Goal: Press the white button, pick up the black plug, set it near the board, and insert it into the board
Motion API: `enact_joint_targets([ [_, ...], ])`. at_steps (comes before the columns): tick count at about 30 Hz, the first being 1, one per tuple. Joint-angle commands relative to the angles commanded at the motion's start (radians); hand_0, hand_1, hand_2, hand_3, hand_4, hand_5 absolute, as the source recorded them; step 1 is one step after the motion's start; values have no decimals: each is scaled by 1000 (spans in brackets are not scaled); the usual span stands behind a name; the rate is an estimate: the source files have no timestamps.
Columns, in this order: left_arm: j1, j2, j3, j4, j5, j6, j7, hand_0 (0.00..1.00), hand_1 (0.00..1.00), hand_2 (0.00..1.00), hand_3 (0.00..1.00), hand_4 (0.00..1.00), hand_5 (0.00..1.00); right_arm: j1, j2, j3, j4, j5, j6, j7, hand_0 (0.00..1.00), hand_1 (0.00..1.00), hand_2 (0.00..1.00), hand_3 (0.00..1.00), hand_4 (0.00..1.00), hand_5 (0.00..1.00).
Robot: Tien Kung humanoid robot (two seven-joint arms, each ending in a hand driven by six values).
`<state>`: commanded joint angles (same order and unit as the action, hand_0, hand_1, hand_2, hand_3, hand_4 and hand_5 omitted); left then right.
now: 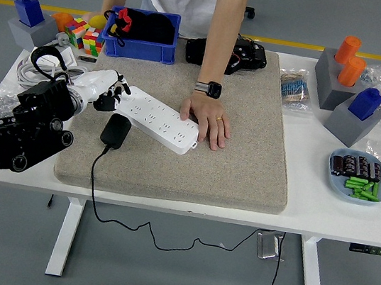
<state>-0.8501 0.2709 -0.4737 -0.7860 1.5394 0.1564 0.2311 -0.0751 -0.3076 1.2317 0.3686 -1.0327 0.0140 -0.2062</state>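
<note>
From my seat at the controls, I take the power strip (157, 119) as my landmark: a long white board lying at a slant on the grey mat (243, 172). Far to its left, a coil of white cable (29, 67) sits at the table's (309, 214) edge, and my left arm (4, 140) comes in from that side. My left hand (100, 90) is right at the strip's left end, its fingers (116, 88) loosely bent and touching or nearly touching that end; I cannot tell whether a fingertip is actually on the button, which I cannot make out from here. The hand holds nothing. Just below the strip's left end lies the black plug (115, 131), flat on the mat, close to the strip yet not in any socket, with its black cord (93, 178) running off the mat's near edge and down under the table. Behind the strip, a blue bin (138, 49) stands at the mat's far edge. At the strip's right end, a person's hand (207, 120) rests flat, fingers touching that end. Well right of the strip, a blue dish (335, 180) holds small green and black parts.
</note>
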Motion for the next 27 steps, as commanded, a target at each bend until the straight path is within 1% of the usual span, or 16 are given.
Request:
enact_joint_targets([
  [6,-28,-34,39,44,6,9,6,2,2,97,666,2,2,3,0,-3,2,3,0,1,798,702,688,651,712,476],
  [10,-42,-50,70,69,8,11,9,2,2,97,666,2,2,5,0,-5,2,3,0,0,798,702,688,651,712,476],
  [21,-73,-74,137,141,26,8,15,2,2,96,664,2,2,8,-1,-14,1,6,1,0,801,703,686,649,712,476],
  [27,-82,-82,157,154,15,11,10,2,2,93,661,2,2,12,-4,-16,1,6,0,0,799,702,686,651,712,476],
])
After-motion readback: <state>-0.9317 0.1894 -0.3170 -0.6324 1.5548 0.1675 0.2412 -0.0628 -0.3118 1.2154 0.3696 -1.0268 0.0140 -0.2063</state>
